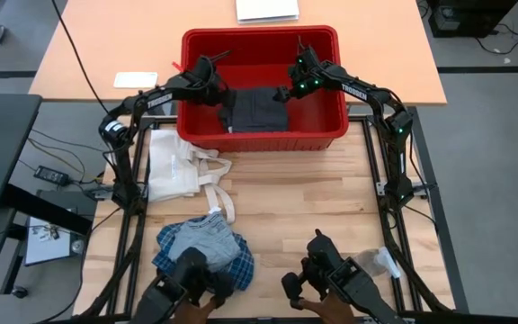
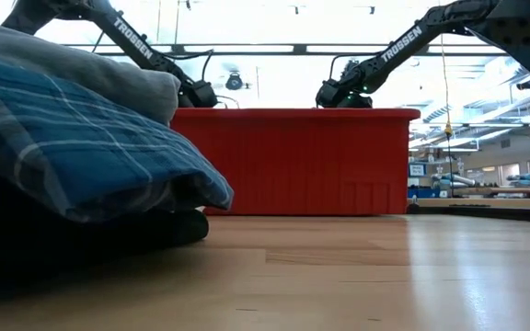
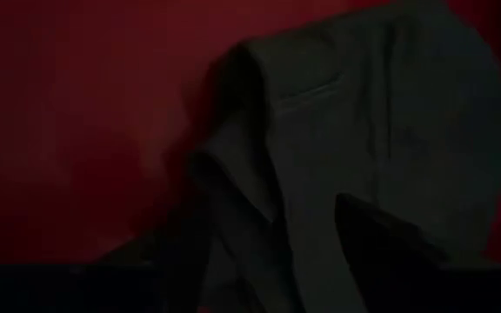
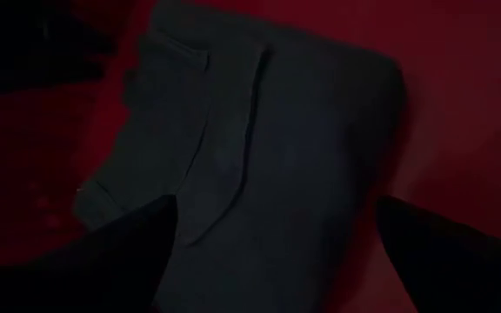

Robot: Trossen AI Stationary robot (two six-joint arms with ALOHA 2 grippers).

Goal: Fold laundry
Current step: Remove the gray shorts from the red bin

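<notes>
Judging by how things lie, the step in hand is the putting-away of one folded piece: the dark grey garment (image 1: pixel 257 112) lies in a compact fold on the floor of the red bin (image 1: pixel 331 135) in the upper middle of the high view, and both arms reach into that bin over it. The left gripper (image 1: pixel 220 90) hangs at the garment's left edge, the right gripper (image 1: pixel 288 93) at its right edge. In the right wrist view the two dark fingers (image 4: pixel 124 261) stand wide apart with the folded cloth lying flat between and beyond them, gripping nothing; the claw is fully open. On the left arm, only one dark finger (image 3: pixel 381 248) shows clearly against the cloth; that claw stands part open, but I cannot tell whether it touches the fabric. The plaid shirt (image 1: pixel 207 255) lies folded under a grey garment at the lower left of the high view, near the front edge of the wooden table (image 1: pixel 313 202), with the cream tote bag (image 1: pixel 176 166) just above it, left of centre. The next move probably calls for lifting both claws clear of the bin without snagging the fold, then coming down to the plaid shirt, which is already folded.
</notes>
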